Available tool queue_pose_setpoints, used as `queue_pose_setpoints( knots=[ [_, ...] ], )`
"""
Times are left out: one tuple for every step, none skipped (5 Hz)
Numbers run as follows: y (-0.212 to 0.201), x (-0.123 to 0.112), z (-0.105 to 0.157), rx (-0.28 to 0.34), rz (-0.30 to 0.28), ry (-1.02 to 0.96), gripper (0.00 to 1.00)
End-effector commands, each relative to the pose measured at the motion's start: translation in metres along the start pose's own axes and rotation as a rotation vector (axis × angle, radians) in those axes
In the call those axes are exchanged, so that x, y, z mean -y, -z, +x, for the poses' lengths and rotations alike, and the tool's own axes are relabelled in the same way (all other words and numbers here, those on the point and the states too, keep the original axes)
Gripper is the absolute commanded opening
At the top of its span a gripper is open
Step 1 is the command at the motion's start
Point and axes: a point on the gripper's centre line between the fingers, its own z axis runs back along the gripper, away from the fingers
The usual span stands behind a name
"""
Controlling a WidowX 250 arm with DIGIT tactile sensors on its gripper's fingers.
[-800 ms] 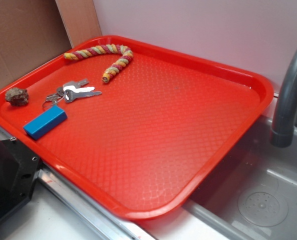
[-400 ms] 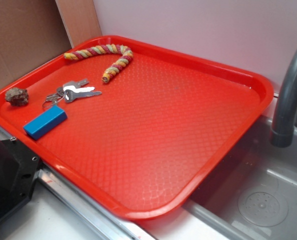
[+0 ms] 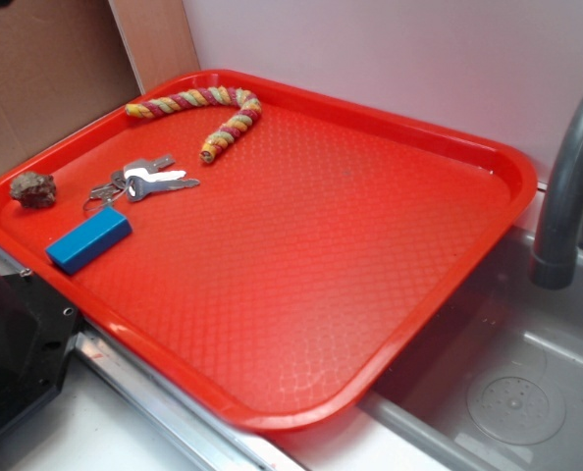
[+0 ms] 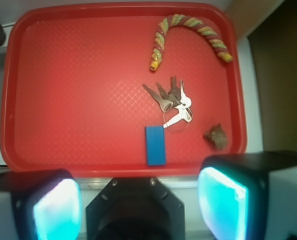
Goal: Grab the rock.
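The rock (image 3: 33, 189), a small lumpy brown-grey stone, lies at the left corner of the red tray (image 3: 507, 157). In the wrist view the rock (image 4: 217, 136) sits near the tray's (image 4: 78, 90) right edge, just above my right finger (image 4: 222, 202). My gripper (image 4: 138, 205) is open and empty, its two pale-blue pads wide apart. It hangs high above the tray's near edge. In the exterior view only a dark sliver shows at the top left corner.
A blue block (image 3: 89, 239) and a key bunch (image 3: 139, 182) lie close to the rock. A striped rope toy (image 3: 208, 108) lies at the tray's back. A grey faucet (image 3: 566, 196) and sink (image 3: 507, 392) are on the right, and the black robot base (image 3: 12, 334) is at the lower left.
A dark sliver has come into the top left corner of the exterior view. The things on the tray have not moved.
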Motion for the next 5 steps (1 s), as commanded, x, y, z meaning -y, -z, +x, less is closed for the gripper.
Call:
queue_pose_setpoints(
  knots=[
    [0.045, -0.056, 0.008, 0.031, 0.053, 0.085, 1.00],
    [0.067, -0.074, 0.013, 0.032, 0.075, 0.114, 1.00],
    [0.089, -0.090, 0.012, 0.006, 0.095, 0.129, 1.00],
    [0.110, -0.096, 0.008, -0.033, 0.122, 0.158, 1.00],
    [0.131, -0.106, 0.005, -0.078, 0.125, 0.178, 1.00]
  ],
)
